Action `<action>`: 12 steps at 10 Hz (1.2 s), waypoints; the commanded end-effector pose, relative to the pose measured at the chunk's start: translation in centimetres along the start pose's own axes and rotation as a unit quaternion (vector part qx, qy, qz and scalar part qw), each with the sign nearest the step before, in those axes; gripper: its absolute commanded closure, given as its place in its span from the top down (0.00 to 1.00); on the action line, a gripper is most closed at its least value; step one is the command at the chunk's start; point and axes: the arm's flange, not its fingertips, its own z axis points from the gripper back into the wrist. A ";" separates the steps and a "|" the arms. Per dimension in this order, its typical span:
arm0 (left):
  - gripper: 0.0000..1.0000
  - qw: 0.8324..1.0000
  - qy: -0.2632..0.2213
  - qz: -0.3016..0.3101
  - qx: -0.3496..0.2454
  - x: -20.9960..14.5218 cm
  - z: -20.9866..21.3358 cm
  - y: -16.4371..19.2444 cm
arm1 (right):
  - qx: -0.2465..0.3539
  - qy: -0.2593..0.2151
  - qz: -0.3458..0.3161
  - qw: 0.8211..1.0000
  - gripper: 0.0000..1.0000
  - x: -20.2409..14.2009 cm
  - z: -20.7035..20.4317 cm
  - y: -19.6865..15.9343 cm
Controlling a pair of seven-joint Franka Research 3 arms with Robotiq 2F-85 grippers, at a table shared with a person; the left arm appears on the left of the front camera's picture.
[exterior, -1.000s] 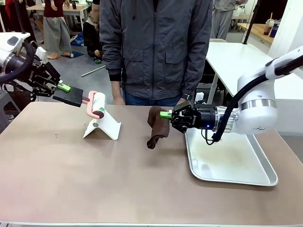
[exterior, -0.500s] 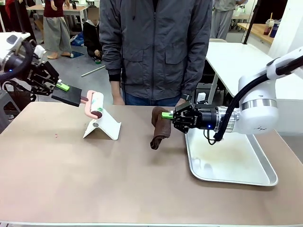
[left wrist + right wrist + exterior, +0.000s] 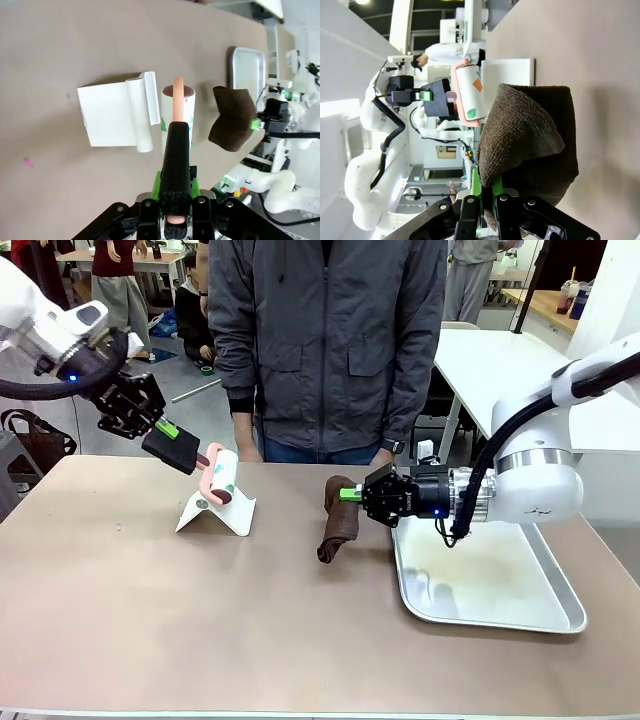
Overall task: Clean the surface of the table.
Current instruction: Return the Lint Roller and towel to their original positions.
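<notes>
The taupe-brown table [image 3: 200,620] spans the front view. My left gripper [image 3: 165,430] is shut on the black handle [image 3: 177,155] of a lint roller [image 3: 222,475] with a pink frame and a printed white roll. It holds the roller just above a folded white stand [image 3: 218,512]; I cannot tell whether they touch. My right gripper [image 3: 350,494] is shut on a dark brown cloth [image 3: 336,522], which hangs with its lower end above the table beside the tray. In the right wrist view the cloth [image 3: 530,145] drapes over my right gripper [image 3: 487,192].
A silver metal tray [image 3: 540,615] lies on the table's right part, under my right arm. A person in a grey jacket [image 3: 330,340] stands at the far edge. A small pink speck [image 3: 28,162] lies on the table left of the stand [image 3: 112,117].
My left arm has swung right with the lint roller, which now sits lower, just above the stand. My right gripper and the cloth have shifted slightly down.
</notes>
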 end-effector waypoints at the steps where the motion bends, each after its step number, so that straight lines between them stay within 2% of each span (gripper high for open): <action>1: 0.22 0.999 0.023 0.015 0.029 0.6 -1.6 -0.9 | -0.027 -0.028 0.031 0.999 0.09 0.2 -2.3 0.3; 3: 0.22 0.999 0.034 0.010 0.035 1.0 -2.6 -1.6 | -0.043 -0.022 0.037 0.998 0.09 0.4 -2.9 -0.3; 7: 0.22 0.997 0.049 -0.005 0.058 1.5 -4.8 -3.0 | -0.034 -0.016 0.057 0.998 0.09 0.4 -3.5 -1.1; 12: 0.22 0.995 0.034 -0.005 0.089 3.2 -6.9 -3.8 | -0.064 0.005 0.090 0.994 0.09 0.8 -3.0 -0.6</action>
